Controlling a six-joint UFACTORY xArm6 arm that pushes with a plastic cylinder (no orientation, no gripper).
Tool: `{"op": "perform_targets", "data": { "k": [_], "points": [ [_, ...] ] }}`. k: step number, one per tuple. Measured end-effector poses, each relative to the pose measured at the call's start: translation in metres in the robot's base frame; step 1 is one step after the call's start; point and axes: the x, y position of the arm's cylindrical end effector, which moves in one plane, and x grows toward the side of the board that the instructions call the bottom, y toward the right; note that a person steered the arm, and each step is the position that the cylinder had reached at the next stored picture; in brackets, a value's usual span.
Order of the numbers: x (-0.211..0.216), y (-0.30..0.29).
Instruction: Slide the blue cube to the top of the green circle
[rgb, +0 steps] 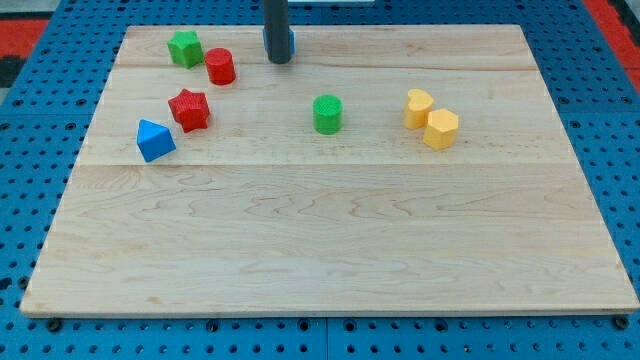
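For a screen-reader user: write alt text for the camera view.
My tip rests near the wooden board's top edge, against a mostly hidden blue block, up-left of the green cylinder. Left: green star, red cylinder, red star, blue triangular block; right: two touching yellow blocks.

Dark upright rod, my tip (278, 60) down near the view's top, left of centre.

Table top: a light wooden board (330, 240) with long plank lines running across it.
Under the board: a blue panel (610, 110) full of small round holes.
Top corners: red patches (30, 25).
Light: bright and even.
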Motion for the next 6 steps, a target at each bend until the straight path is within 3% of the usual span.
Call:
{"op": "perform_targets", "data": {
  "k": [2, 4, 5, 6],
  "points": [
    [-0.001, -0.052],
    [-0.052, -0.064],
    [-0.029, 0.001],
    [-0.014, 0.031]
  ]
}}
